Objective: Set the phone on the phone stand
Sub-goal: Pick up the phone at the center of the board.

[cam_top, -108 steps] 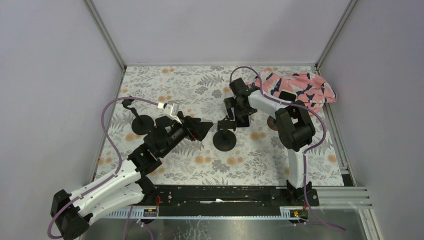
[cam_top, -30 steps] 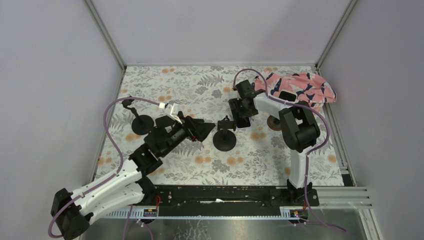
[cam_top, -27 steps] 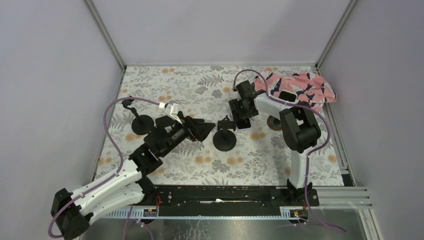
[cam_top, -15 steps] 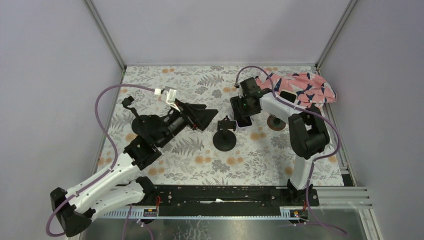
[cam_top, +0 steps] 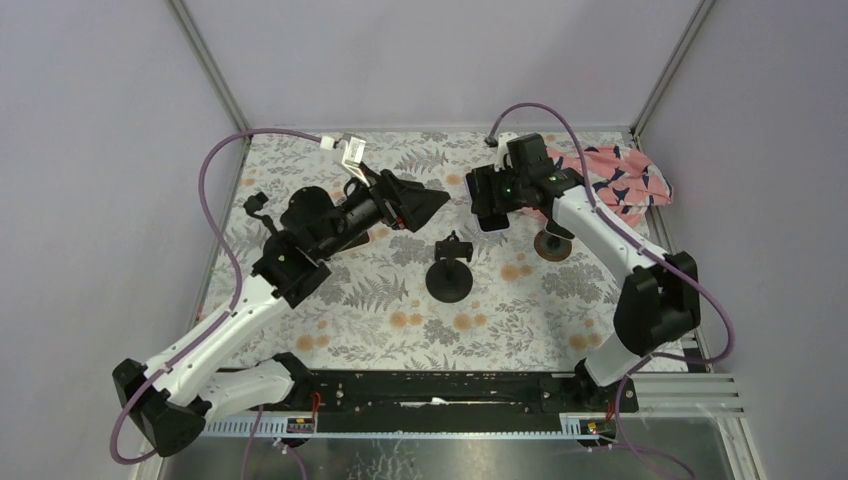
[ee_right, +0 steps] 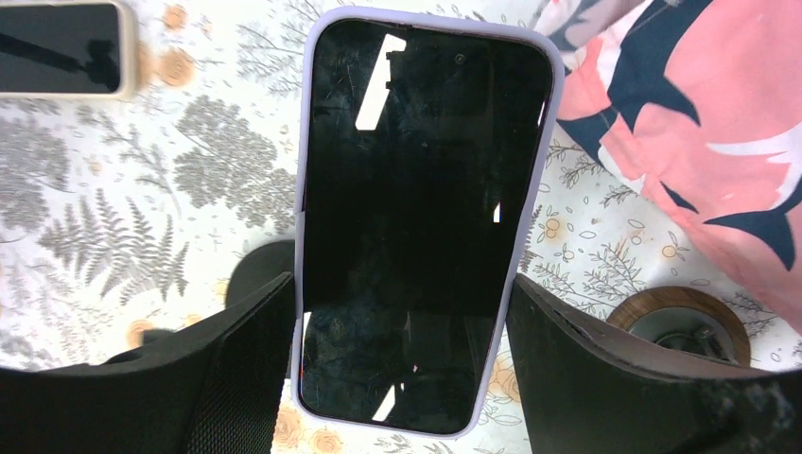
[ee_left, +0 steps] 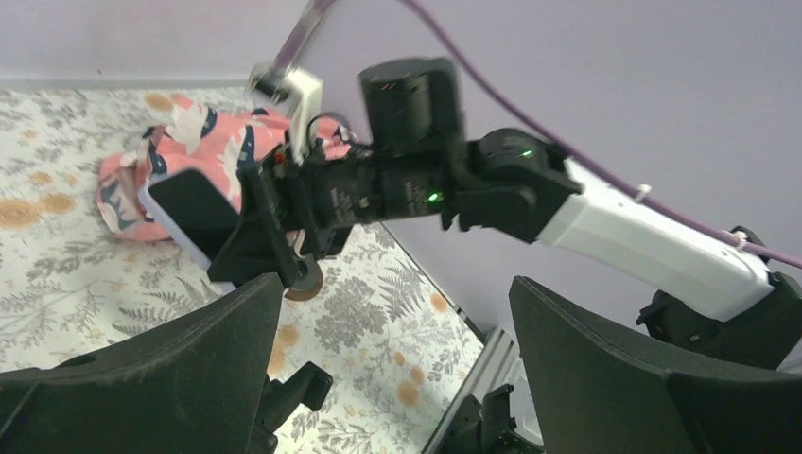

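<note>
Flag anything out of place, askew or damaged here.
A crumpled pink cloth lies bunched in the far right corner, away from the phone stand. A second phone lies flat on the mat. Nothing looks spilled or broken.

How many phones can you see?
2. One purple-cased phone is held in the right gripper; a beige-cased phone lies on the table nearby. Others may be hidden under the cloth.
</note>
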Motion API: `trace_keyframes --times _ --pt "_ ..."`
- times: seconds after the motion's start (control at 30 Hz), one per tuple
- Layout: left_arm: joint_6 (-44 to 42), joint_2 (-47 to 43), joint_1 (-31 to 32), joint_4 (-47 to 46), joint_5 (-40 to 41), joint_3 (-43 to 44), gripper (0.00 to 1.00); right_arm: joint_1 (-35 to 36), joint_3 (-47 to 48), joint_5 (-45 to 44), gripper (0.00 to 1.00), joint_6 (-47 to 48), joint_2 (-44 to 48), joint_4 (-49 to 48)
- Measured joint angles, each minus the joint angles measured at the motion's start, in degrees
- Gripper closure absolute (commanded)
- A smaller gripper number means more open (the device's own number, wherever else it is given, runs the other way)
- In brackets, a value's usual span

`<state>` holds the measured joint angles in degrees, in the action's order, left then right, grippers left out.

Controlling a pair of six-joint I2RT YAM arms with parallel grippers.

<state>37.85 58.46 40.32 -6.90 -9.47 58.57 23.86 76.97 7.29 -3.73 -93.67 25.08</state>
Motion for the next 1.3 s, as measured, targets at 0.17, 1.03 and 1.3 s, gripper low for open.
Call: trace_keyframes --times 0.17,1.03,1.3 --pt "2.1 3.0 -0.7 -0.5 -3.3 0.0 0.01 -0.4 2.9 1.9 0.81 -0.3 4.6 2.0" --pt "7.2 21.5 3.4 -9.4 4.2 0.7 0.31 -2.2 12.9 15.2 0.81 -8.4 10.5 6.4" --pt "9.4 25.2 4.0 -10.2 7.0 3.6 0.69 -2.2 11.2 16.0 0.81 -8.9 11.2 5.6"
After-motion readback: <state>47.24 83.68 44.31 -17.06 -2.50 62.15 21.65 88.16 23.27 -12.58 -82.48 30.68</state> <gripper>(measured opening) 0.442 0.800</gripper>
